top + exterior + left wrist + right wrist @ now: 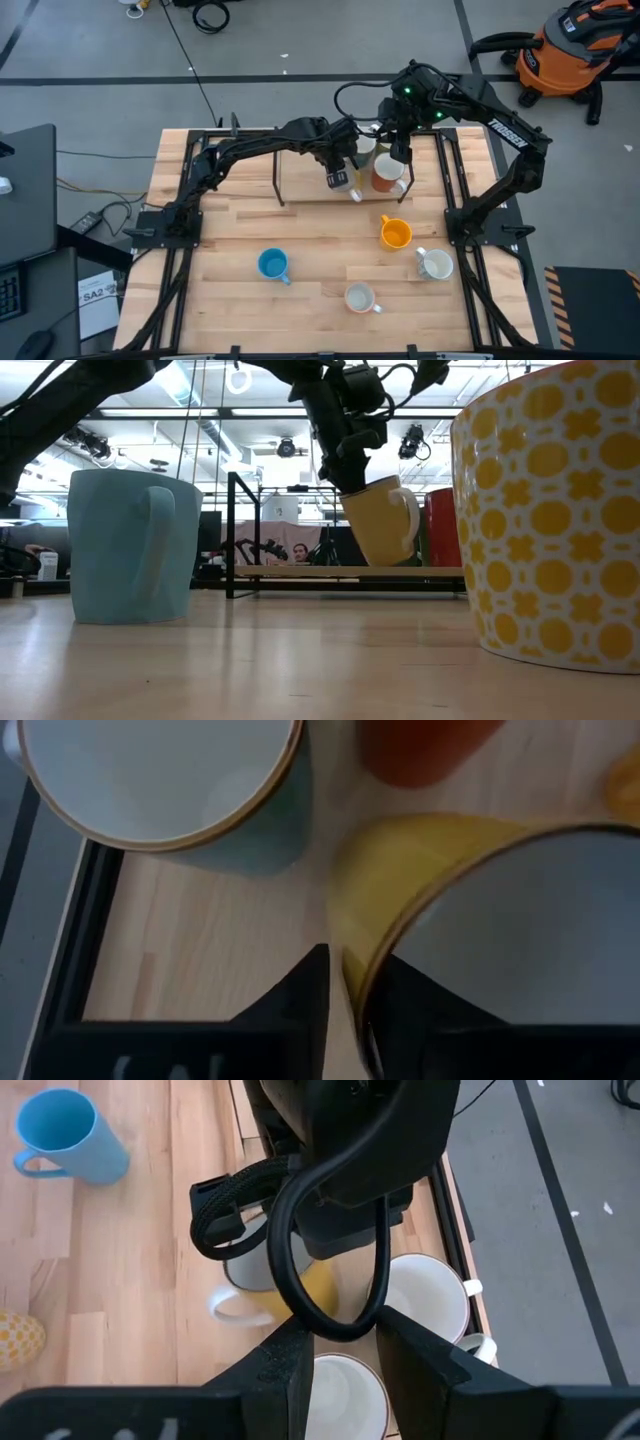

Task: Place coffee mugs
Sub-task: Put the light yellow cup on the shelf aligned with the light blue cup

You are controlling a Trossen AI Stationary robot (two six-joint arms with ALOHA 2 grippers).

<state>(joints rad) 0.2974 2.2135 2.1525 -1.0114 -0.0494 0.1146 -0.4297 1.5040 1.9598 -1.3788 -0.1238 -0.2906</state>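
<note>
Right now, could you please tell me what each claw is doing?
Left claw: pinching the yellow mug by its rim.
Right claw: open, empty.

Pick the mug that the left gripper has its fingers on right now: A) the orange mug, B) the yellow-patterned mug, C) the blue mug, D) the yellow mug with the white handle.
D: in the low view the left gripper has the tilted yellow mug by its rim, above the shelf; the left wrist view shows a finger on each side of the rim.

Grey floor (300,40) with dark tape lines, an orange shop vacuum (563,50) in one corner, ceiling lights (180,385) overhead.
</note>
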